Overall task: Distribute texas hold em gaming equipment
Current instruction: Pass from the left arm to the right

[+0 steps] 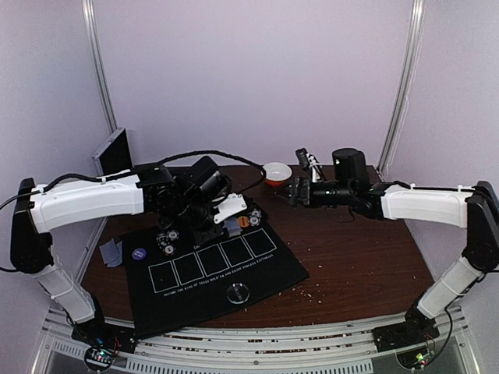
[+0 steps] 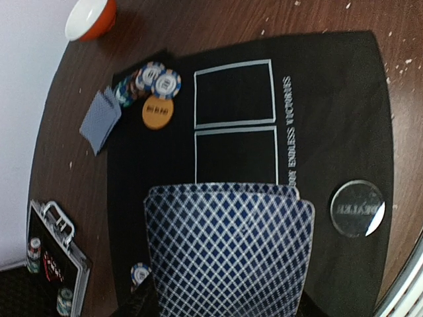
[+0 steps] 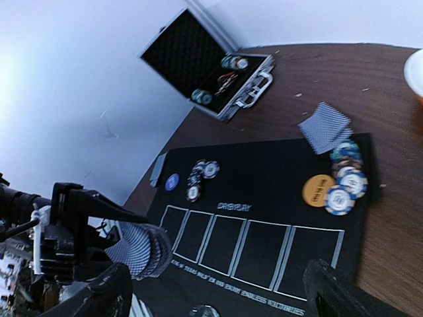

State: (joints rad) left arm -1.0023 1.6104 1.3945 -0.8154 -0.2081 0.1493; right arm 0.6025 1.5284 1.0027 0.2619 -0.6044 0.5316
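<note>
Dark wooden table point(image 1: 366, 257), left end effector point(image 3: 99, 231) clamping fanned cards point(image 2: 228, 251), right end effector point(image 3: 218, 271) spread wide

Black mat point(image 2: 330, 99): white print "ENDLESS VICTORIES" along edge.

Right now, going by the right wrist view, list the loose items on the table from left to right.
In order: loose cards → blue-purple disc → small chip cluster → orange disc → striped chip stack → white bowl.

Robot lab booth: plain white walls point(image 1: 249, 78), aluminium posts point(image 1: 402, 86).
</note>
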